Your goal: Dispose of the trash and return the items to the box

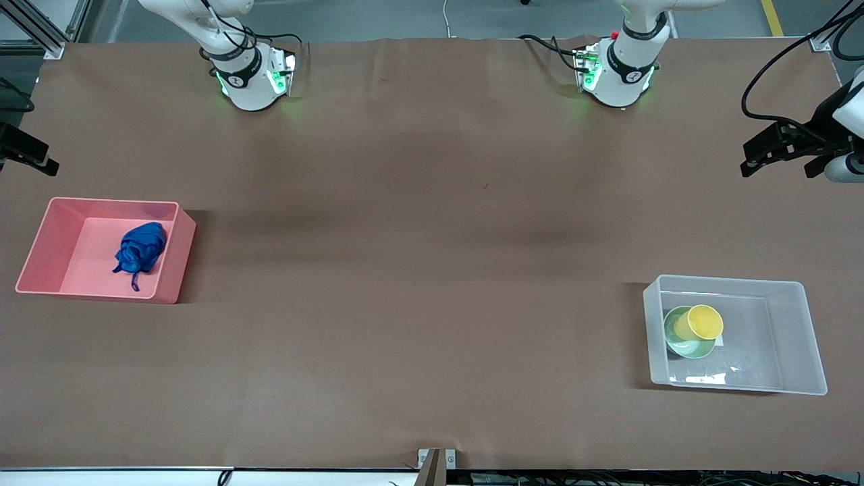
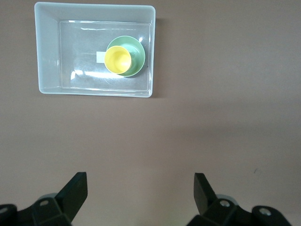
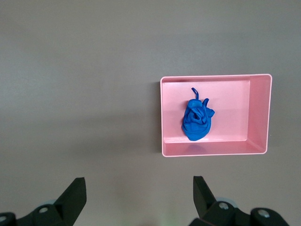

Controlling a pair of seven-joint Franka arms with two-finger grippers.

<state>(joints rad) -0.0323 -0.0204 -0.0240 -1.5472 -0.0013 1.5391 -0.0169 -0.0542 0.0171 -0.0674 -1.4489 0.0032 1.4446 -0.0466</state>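
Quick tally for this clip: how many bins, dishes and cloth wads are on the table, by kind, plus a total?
Bins: 2, the pink bin and the clear bin
Dishes: 2, the yellow cup sitting in the green bowl, both in the clear bin
Cloth wads: 1, the blue cloth wad in the pink bin
Total: 5

A crumpled bright blue cloth wad (image 1: 140, 252) lies in the pink bin (image 1: 40, 241) at the right arm's end, while a yellow cup (image 1: 699, 323), tilted, rests in a mint-green bowl (image 1: 678, 342) inside the clear box (image 1: 803, 337) at the left arm's end.
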